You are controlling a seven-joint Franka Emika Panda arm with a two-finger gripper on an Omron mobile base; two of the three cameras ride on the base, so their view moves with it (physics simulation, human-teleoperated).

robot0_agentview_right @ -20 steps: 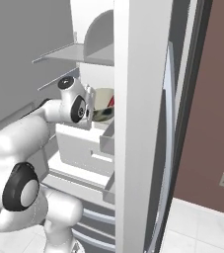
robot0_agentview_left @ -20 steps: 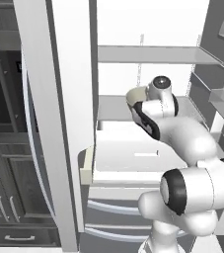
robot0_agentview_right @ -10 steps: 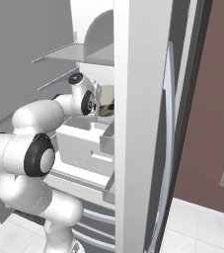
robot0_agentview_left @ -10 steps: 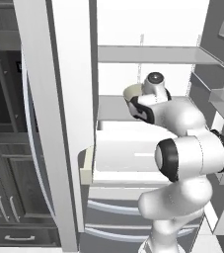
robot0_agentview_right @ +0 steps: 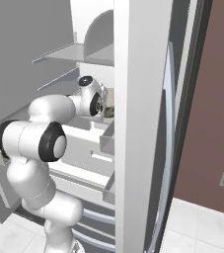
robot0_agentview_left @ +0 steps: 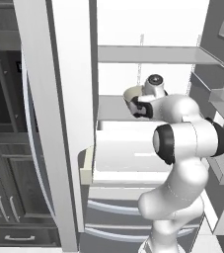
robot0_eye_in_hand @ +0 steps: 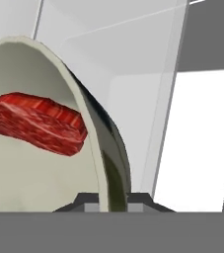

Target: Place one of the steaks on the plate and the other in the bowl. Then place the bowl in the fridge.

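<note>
White shelves inside the open fridge [robot0_agentview_left: 153,54] are surrounding the arm as it is carrying out the last step, setting the bowl [robot0_eye_in_hand: 59,143] inside. The gripper [robot0_eye_in_hand: 111,200] is clamping the bowl's rim between its fingertips, the red steak [robot0_eye_in_hand: 37,121] lying inside. Next, it likely needs lowering onto the shelf, then releasing.

Cream-beige bowl [robot0_eye_in_hand: 44,168] with olive-grey rim, bright red steak [robot0_eye_in_hand: 37,122] streaked paler pink, grey stainless fridge [robot0_agentview_left: 59,123] with white shelves [robot0_agentview_left: 153,53], white arm [robot0_agentview_left: 182,148] with dark joints, brown wall [robot0_agentview_right: 209,99].
</note>
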